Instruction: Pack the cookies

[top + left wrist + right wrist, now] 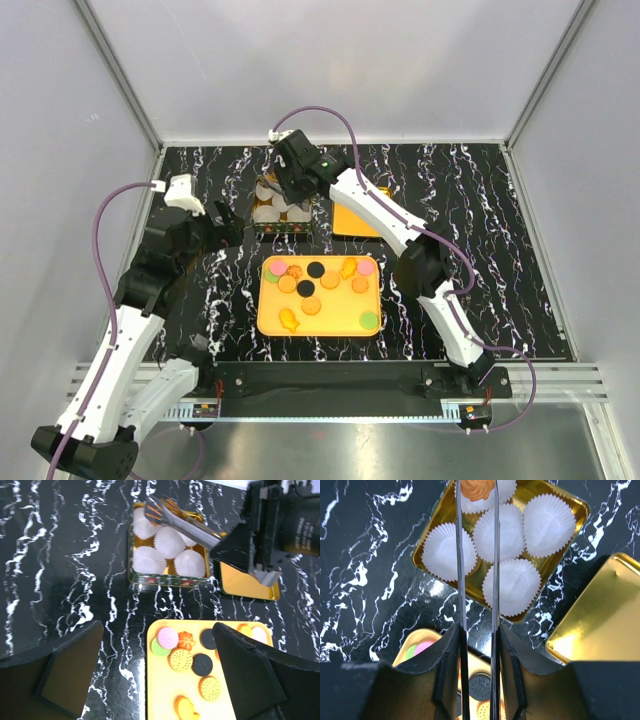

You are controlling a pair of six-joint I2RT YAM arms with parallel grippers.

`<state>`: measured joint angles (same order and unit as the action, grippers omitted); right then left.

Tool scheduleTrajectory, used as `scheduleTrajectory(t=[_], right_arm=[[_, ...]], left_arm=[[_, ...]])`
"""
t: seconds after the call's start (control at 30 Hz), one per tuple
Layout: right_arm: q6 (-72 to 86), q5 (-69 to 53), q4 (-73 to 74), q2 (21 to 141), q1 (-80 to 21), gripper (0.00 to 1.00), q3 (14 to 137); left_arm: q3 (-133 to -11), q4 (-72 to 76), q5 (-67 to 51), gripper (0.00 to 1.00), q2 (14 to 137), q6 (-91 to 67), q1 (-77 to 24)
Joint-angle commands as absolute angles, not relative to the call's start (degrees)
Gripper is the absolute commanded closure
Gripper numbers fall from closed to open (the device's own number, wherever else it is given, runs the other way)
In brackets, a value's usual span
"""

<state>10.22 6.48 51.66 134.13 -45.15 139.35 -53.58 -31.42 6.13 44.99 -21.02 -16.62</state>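
Observation:
Several cookies (312, 268) in orange, black, pink and green lie on a yellow tray (335, 322). My right gripper (477, 635) is shut on a pair of metal tongs (460, 580). The tongs' tips pinch an orange flower-shaped cookie (477, 489) over the far side of a gold tin (427, 537), which is lined with white paper cups (500, 530). My left gripper (159, 627) hangs open to the left of the tin, holding nothing; pink, green and dotted orange cookies (181, 659) lie at the tray's left end.
The tin's gold lid (352, 222) lies open side up to the right of the tin (280, 212), behind the tray. The right arm (375, 205) reaches across above the lid. Grey walls enclose the black marbled table (480, 250).

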Motion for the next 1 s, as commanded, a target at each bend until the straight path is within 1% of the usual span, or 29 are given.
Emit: scheduleTrajectory(t=[0.0,0.27,0.5,0.6,0.73,0.87,0.97], right_arm=[[9.14,6.24,45.79,134.12,-44.74,0.7,139.84],[9.32,6.68,46.41,136.93,-44.74,0.69,141.07],[9.05,7.21,46.49,137.72,-44.82,0.67,141.5],[8.97,7.65,46.67,138.08,-44.82,0.61,141.68],[9.23,7.65,46.76,138.25,-44.82,0.59,141.86],[9.32,7.91,46.84,138.43,-44.74,0.53,142.29],[9.23,8.0,47.46,139.04,-44.74,0.51,143.7]], left_arm=[[-52.3,-26.28,0.53,0.01,43.95,-21.53,-15.91],[-49.84,-25.49,0.35,0.01,42.72,-21.53,-15.56],[-49.13,-25.31,-1.05,0.01,42.19,-21.53,-15.47],[-48.96,-25.31,-1.14,0.01,41.92,-21.53,-15.47],[-48.87,-25.22,-1.32,0.01,41.84,-21.53,-15.47],[-48.78,-25.14,-1.49,0.01,41.75,-21.53,-15.47],[-48.69,-25.14,-1.49,0.01,41.57,-21.53,-15.47]])
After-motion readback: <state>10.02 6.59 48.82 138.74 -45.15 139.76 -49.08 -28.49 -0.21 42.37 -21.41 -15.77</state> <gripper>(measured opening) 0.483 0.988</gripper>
